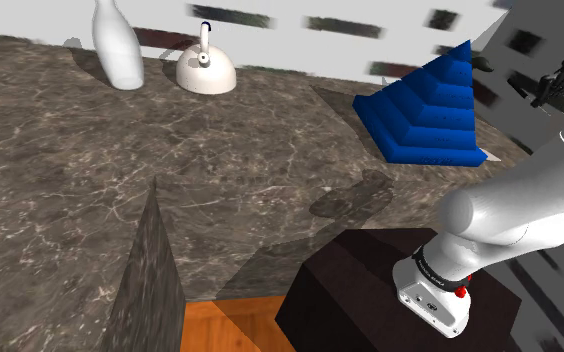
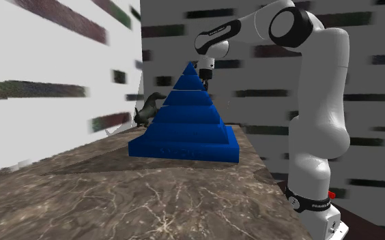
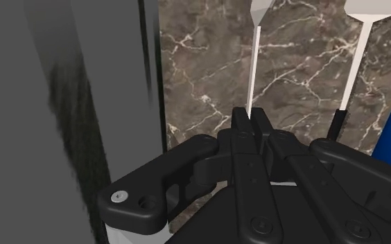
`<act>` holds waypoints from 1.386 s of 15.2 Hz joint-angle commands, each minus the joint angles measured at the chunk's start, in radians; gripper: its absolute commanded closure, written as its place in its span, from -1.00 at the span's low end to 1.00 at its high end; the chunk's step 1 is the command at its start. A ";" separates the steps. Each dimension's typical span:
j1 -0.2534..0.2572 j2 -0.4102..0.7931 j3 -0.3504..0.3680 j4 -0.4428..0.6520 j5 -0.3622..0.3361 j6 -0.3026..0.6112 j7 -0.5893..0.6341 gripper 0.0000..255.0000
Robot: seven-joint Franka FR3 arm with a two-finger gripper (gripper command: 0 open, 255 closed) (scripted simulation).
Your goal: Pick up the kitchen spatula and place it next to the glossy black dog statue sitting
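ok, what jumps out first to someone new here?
The blue stepped pyramid on the marbled counter, mid second exterior view, with the white arm arching over its tip. In the wrist view, the gripper clasps a thin white spatula. A dark dog statue sits behind the pyramid.

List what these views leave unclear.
Wrist view: the top edge cuts off the heads of the white utensil in the gripper and the second utensil, so which is a spatula is unclear.
Second exterior view: the blue stepped pyramid hides the gripper's tip and part of the dark dog statue.
Shoulder view: the wall is blurred.
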 commanded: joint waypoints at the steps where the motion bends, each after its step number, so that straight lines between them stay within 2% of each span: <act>1: 0.000 -0.006 0.001 -0.036 -0.004 0.032 0.001 1.00; 21: -0.003 0.017 -0.005 -0.285 0.014 0.298 -0.021 1.00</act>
